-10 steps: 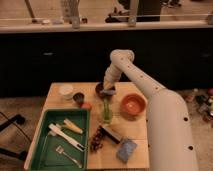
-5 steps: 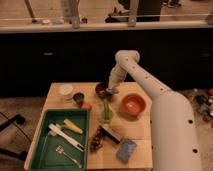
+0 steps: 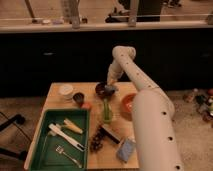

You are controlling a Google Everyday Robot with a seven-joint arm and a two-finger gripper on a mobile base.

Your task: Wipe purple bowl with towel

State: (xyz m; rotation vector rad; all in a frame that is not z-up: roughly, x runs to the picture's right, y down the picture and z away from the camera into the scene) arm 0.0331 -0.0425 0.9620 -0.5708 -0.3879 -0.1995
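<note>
Your arm (image 3: 131, 75) has swung slightly back left; the gripper (image 3: 108, 87) sits at the purple bowl (image 3: 100, 90) beside the towel (image 3: 113, 89), grip state unclear.

White tube arm, darker gripper end
Arm (image 3: 151, 117) shell is smooth off-white, round in section, edges all rounded; the fattest link, to the right of the purple bowl (image 3: 100, 91) and nearer the camera, carries a row of small dark dots down its side. Next link is slimmer, same white, ending in a domed elbow cap up above the bowl. Last short link tapers down to the gripper (image 3: 110, 86), which reads darker than the shell and sits at the bowl's right rim, just over it
</note>
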